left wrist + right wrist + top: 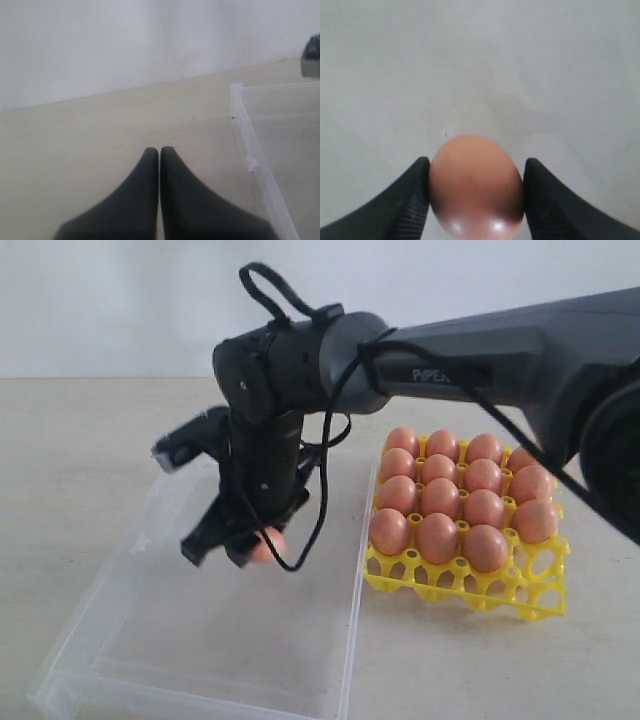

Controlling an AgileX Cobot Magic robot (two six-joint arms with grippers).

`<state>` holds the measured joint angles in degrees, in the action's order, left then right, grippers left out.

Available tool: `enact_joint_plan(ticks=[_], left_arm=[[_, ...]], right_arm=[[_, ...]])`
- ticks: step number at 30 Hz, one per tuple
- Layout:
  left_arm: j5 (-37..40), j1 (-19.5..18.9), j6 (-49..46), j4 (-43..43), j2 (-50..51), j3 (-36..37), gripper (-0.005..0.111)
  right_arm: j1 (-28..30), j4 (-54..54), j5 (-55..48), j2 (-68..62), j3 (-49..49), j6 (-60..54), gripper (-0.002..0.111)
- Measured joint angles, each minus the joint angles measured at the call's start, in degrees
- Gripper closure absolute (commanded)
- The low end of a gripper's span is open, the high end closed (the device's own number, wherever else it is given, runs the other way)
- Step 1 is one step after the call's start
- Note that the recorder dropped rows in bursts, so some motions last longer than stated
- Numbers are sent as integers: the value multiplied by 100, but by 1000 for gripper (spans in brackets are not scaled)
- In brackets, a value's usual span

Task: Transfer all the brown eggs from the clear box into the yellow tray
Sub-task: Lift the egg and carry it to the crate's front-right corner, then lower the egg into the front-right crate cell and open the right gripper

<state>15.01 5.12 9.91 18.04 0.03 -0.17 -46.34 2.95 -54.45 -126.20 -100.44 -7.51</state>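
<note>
Fifteen smooth reddish-brown eggs (440,497) are seated in the cups of the bright yellow square plastic lattice tray (520,595), which is set on the pale desk (60,490) at the right. Only the cup at the tray's near right corner is seen unfilled. Just left of the tray, the large shallow transparent plastic box (352,620) is laid on the desk, and the sides of the two are close together. One more brown egg (476,195) is found low inside the box, toward its far part. It is gripped by the right hand (225,548), with both dark fingers (410,200) pressed against its sides. This egg is raised off the box floor. The right arm (480,360) is stretched in from the right. The left hand (159,152) is closed, with its fingertips pressed together, and is held over bare desk beside an outer wall of the box.
</note>
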Motion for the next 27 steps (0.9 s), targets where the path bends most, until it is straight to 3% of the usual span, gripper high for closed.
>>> enact_joint_plan(ticks=[4,6,10,13,16,20,21,23,25,27], left_arm=[[0,0,0,0,0,0,105],[0,0,0,0,0,0,105],[0,0,0,0,0,0,105],[0,0,0,0,0,0,105],[0,0,0,0,0,0,105],[0,0,0,0,0,0,105],[0,0,0,0,0,0,105],[0,0,0,0,0,0,105],[0,0,0,0,0,0,105],[0,0,0,0,0,0,105]], right_arm=[[0,201,1446,666,264,684,107],[-49,216,2404,1225,905,1064,107],[-100,68,4670,2529,3072,1397,107],[47,86,7318,3480,4878,1006,107],[479,1346,9299,4167,6287,247,108],[1393,3373,9909,4434,7334,-186,109],[1735,3225,9738,4434,7543,-145,109],[2381,1604,9084,4443,7796,572,109],[2987,-1574,8750,4443,7876,2246,109],[3514,-3986,9022,4443,7881,3683,109]])
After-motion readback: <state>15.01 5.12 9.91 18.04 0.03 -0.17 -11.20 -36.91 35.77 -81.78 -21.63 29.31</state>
